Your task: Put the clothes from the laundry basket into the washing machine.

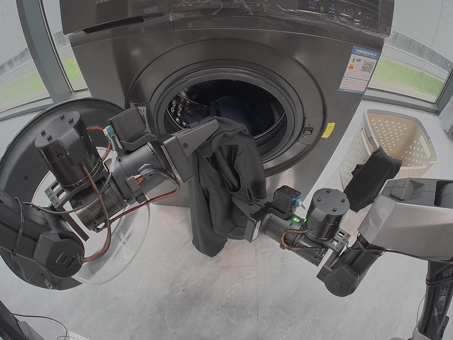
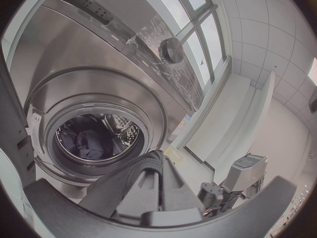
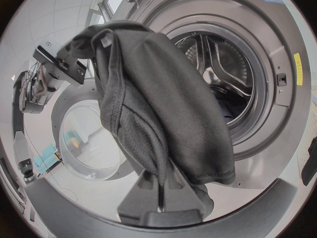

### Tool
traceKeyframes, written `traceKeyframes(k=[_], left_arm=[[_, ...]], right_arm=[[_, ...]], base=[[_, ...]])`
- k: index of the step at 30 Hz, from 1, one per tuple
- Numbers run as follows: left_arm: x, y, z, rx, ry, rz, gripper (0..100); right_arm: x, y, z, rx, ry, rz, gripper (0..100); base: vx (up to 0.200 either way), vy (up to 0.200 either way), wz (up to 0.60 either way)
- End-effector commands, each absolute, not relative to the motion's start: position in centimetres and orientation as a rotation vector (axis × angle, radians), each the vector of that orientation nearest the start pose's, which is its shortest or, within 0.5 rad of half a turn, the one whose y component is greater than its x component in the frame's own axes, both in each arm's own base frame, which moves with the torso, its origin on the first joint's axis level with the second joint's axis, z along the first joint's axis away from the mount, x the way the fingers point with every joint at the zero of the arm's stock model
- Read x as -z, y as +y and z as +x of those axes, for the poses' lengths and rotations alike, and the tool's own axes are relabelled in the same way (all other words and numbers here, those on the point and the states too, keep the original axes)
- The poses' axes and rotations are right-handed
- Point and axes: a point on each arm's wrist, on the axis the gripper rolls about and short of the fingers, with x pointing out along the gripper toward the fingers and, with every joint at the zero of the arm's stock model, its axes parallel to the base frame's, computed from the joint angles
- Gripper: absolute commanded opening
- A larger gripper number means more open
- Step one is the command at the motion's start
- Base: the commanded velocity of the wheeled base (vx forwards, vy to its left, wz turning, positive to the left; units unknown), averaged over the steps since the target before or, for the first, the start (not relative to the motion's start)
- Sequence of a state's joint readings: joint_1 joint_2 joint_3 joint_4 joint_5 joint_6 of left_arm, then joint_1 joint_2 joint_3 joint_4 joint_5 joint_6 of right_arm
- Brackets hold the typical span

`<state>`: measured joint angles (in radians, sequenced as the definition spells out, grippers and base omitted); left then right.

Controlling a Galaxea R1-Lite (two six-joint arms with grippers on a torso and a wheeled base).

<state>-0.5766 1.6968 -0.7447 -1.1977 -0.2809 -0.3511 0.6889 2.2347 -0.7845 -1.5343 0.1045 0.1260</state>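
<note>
A dark grey garment (image 1: 226,180) hangs in front of the washing machine (image 1: 226,62), just below its open drum mouth (image 1: 226,107). My left gripper (image 1: 212,127) is shut on the garment's top edge (image 2: 145,169). Lower down, my right gripper (image 1: 240,206) is shut on a fold of the same garment (image 3: 165,116). Dark blue clothes (image 2: 84,144) lie inside the drum. The white laundry basket (image 1: 401,140) stands to the right of the machine, with a black cloth (image 1: 373,175) draped over its front rim.
The machine's round door (image 1: 28,133) is swung wide open on the left, behind my left arm. Pale tiled floor (image 1: 212,293) lies in front of the machine. Windows run behind the machine.
</note>
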Motion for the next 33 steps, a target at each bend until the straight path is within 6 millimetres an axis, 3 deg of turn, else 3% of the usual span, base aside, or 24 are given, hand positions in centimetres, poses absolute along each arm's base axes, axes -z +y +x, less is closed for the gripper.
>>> traceKeyframes(k=[1, 6, 14, 24, 33], left_arm=[[-21.7, -16.4, 25.7, 0.857, -0.08, -0.36, 0], [-21.0, -16.3, 26.8, 0.836, -0.087, -0.359, 0], [-21.1, -16.4, 27.2, 0.832, -0.105, -0.361, 0], [-21.8, -16.5, 25.4, 0.835, -0.099, -0.395, 0], [-21.4, -16.5, 25.3, 0.832, -0.085, -0.394, 0]], right_arm=[[-10.6, 23.2, 27.1, -0.807, -0.055, 0.15, 0], [-12.0, 21.1, 24.4, -0.81, -0.04, 0.146, 0], [-13.2, 18.8, 22.6, -0.79, -0.039, 0.146, 0], [-13.8, 16.9, 23.4, -0.717, -0.065, 0.153, 0], [-15.3, 16.1, 23.7, -0.693, -0.121, 0.165, 0]], base=[[0.0, 0.0, 0.0], [0.0, 0.0, 0.0], [0.0, 0.0, 0.0], [0.0, 0.0, 0.0], [0.0, 0.0, 0.0]])
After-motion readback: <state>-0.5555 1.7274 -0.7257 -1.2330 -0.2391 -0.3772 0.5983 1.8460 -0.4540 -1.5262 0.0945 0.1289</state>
